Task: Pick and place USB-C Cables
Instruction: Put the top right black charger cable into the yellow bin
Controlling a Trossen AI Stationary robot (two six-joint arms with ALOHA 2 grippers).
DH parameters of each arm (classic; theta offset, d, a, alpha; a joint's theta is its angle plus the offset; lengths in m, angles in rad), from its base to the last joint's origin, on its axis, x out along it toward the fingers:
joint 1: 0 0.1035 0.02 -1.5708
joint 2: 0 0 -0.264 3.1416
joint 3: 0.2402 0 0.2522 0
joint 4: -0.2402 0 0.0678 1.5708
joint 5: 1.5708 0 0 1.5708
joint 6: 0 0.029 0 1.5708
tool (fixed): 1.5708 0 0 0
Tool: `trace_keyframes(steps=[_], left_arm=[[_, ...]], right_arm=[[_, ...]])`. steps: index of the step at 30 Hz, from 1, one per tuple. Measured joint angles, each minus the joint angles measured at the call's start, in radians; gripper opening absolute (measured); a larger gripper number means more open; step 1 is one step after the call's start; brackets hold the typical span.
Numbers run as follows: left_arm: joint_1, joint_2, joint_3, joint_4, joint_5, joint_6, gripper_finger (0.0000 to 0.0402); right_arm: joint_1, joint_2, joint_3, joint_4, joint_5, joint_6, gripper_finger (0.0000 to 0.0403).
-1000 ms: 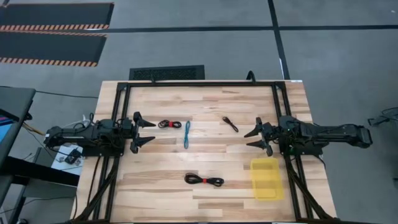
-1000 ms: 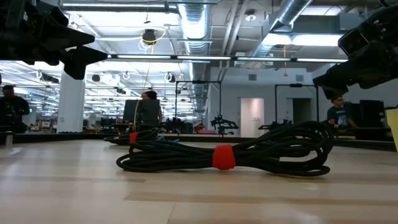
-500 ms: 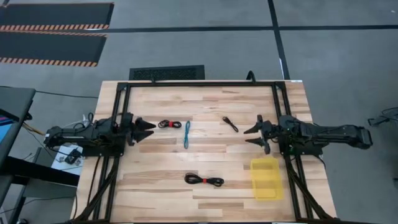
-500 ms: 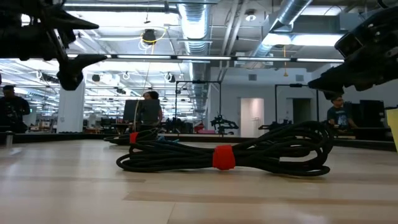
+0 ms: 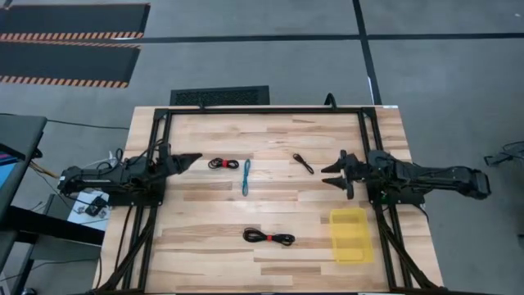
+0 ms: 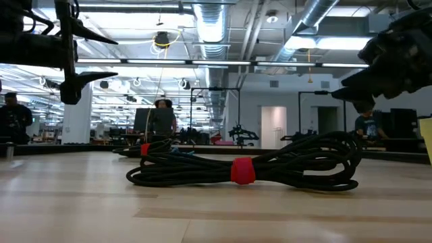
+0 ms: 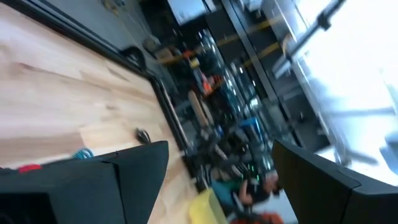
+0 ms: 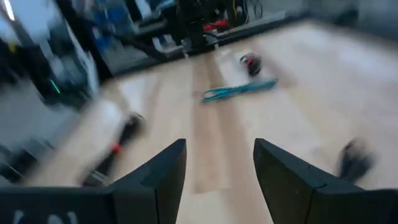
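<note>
Several coiled cables lie flat on the wooden table. A black one with a red tie [image 5: 222, 164] lies far left, a light blue one [image 5: 246, 177] beside it, a short black one [image 5: 304, 163] to the right. Another black bundle with a red tie [image 5: 268, 238] lies near the table's front and fills the low view [image 6: 243, 170]. My left gripper [image 5: 185, 158] is open above the left edge, turned on its side, a short way left of the first bundle. My right gripper [image 5: 332, 174] is open above the right side, right of the short black cable.
A yellow tray [image 5: 350, 235] sits on the table's near right part, just nearer than my right arm. A black frame [image 5: 262, 110] runs along the far edge and down both sides. Bare wood lies between the cables.
My left gripper has rolled about its long axis, so its two fingers, earlier spread side by side in the high view, now stand one over the other. My right gripper has shifted slightly toward the far edge. No cable has moved.
</note>
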Motion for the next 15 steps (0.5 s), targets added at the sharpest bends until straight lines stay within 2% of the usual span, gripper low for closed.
trace_keyframes(steps=[4, 7, 10, 15], left_arm=[[0.0, 0.0, 0.0, 0.022, -0.057, -0.078, 0.0281], [0.0, 0.0, 0.0, 0.081, -0.051, -0.12, 0.0281], [0.0, 0.0, 0.0, 0.156, -0.023, -0.075, 0.0281], [0.0, 0.002, 0.025, 0.186, 0.085, 0.036, 0.0281]], right_arm=[[0.011, 0.0, 0.0, 0.015, 0.015, 0.274, 0.0212], [0.008, 0.0, 0.0, 0.032, 0.031, 0.478, 0.0212], [0.008, -0.001, 0.0, 0.032, 0.037, 0.526, 0.0212], [0.007, 0.0, 0.0, 0.03, 0.194, 0.581, 0.0212]])
